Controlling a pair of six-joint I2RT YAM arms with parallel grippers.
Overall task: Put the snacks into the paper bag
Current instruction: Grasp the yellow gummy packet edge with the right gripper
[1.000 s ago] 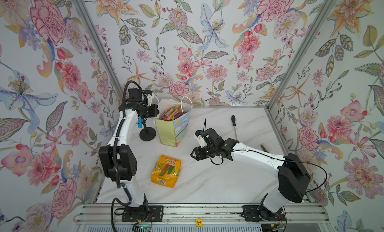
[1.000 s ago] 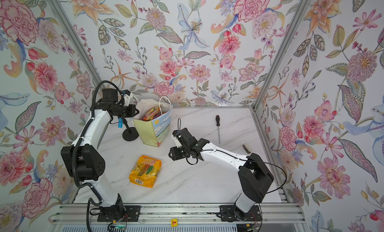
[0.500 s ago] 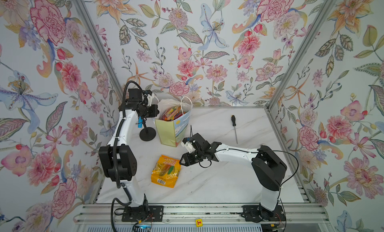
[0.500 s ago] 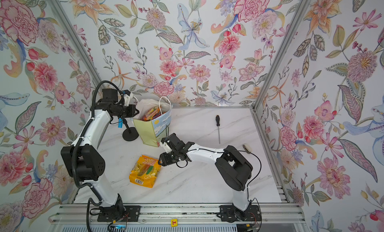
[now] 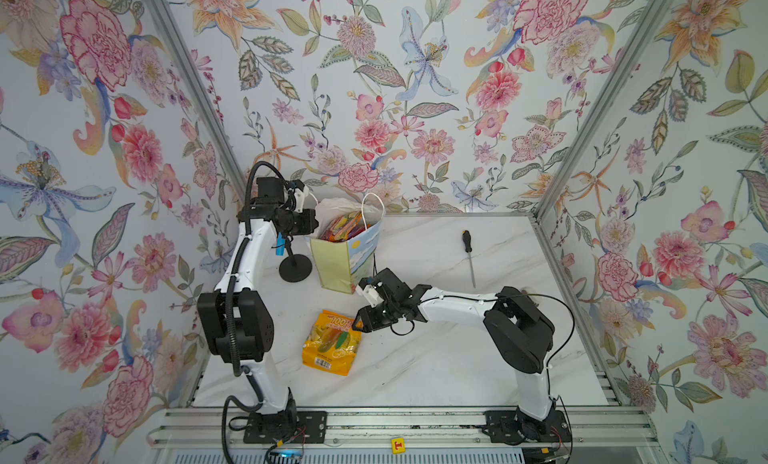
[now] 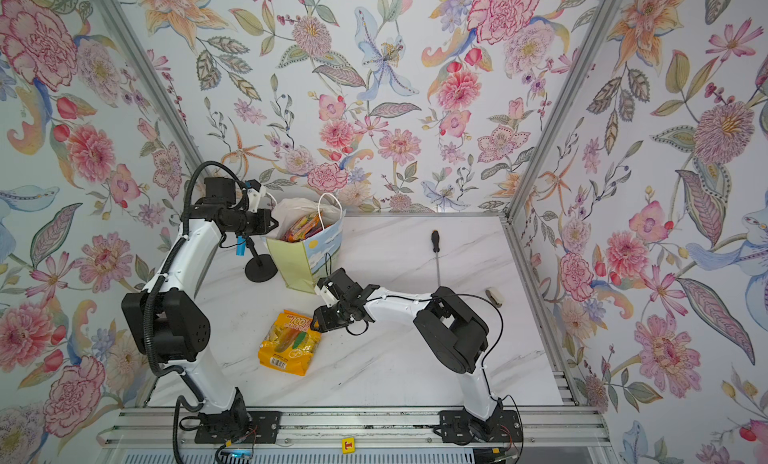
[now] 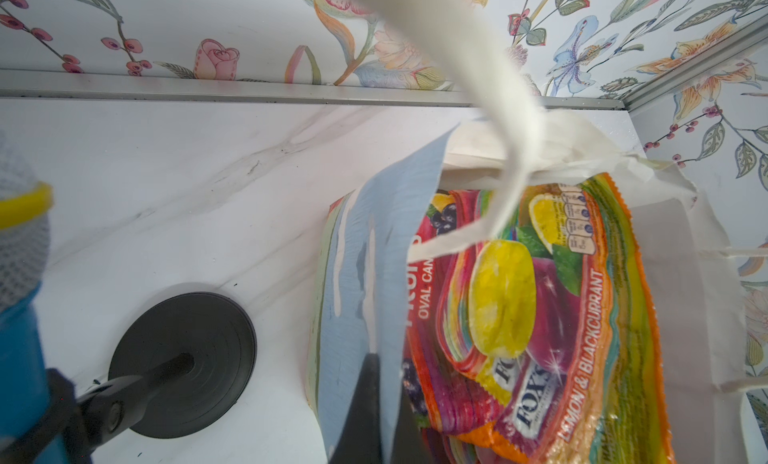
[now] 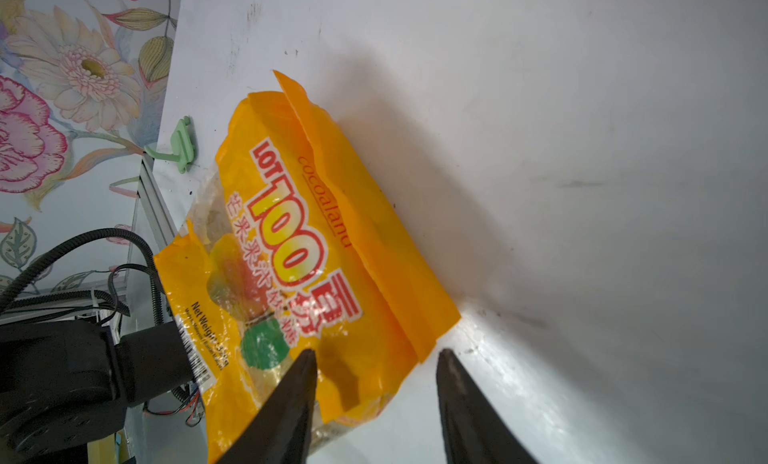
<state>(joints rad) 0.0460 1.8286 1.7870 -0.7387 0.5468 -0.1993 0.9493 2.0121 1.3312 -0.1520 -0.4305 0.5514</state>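
— What do we see at our right gripper (image 8: pixel 376 353)?

— Its jaws are spread. One finger is over a corner of the yellow-orange glossy plastic packet (image 8: pixel 291 254) printed "LOT 100", the other over the bare white marble tabletop (image 8: pixel 582 191). We cannot tell whether either touches. Our right arm (image 5: pixel 457 306) reaches low across the table with the elbow bent and the wrist tipped down.

— And our left gripper (image 7: pixel 384 383)?

— It is pressed together on the rim of the small upright paper bag (image 7: pixel 365 254), the one with the sky-painted front. Our left arm (image 5: pixel 249 254) is raised, its forearm level, meeting the bag at its back left.

— How many of each do we count?

— One packet lies flat on the table, near the bag's front. Inside the bag are several bright packets (image 7: pixel 519 316). We read FOX'S on one and cannot count the rest. One black-handled screwdriver (image 5: pixel 468 254) lies well apart on the right. One blue toy microphone (image 5: pixel 282 245) on a black round stand (image 5: pixel 295 268) is just beside the bag.
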